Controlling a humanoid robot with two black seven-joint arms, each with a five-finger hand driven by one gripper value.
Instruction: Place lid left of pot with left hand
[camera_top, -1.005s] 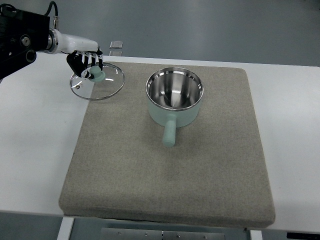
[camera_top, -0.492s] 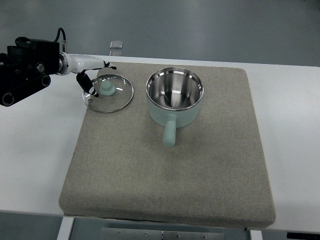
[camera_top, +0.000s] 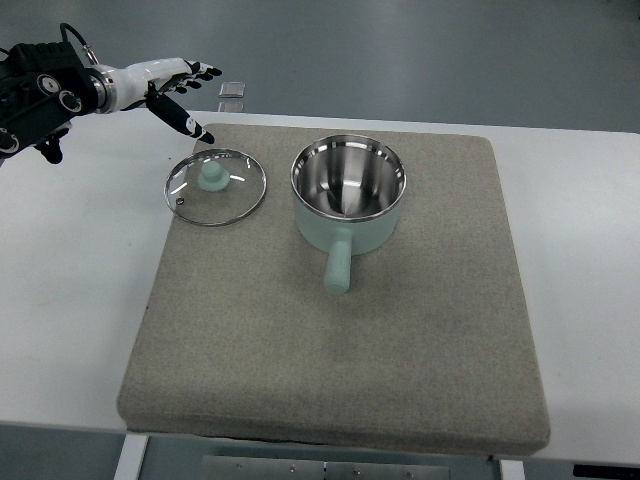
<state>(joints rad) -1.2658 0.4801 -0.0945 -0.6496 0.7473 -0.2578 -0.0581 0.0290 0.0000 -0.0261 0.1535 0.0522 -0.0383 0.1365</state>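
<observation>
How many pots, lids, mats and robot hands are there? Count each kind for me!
Pots: 1, the mint pot
Lids: 1, the glass lid left of it
Mats: 1, the grey mat
Robot hands: 1, the left hand, open
Total: 4

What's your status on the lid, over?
Left robot hand open, off the lid. Lid flat on the mat, left of the pot, apart from it. Nothing in the way.

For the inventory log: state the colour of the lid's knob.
Pale mint green, matching the pot; the knob shows clearly in the top view.
</observation>
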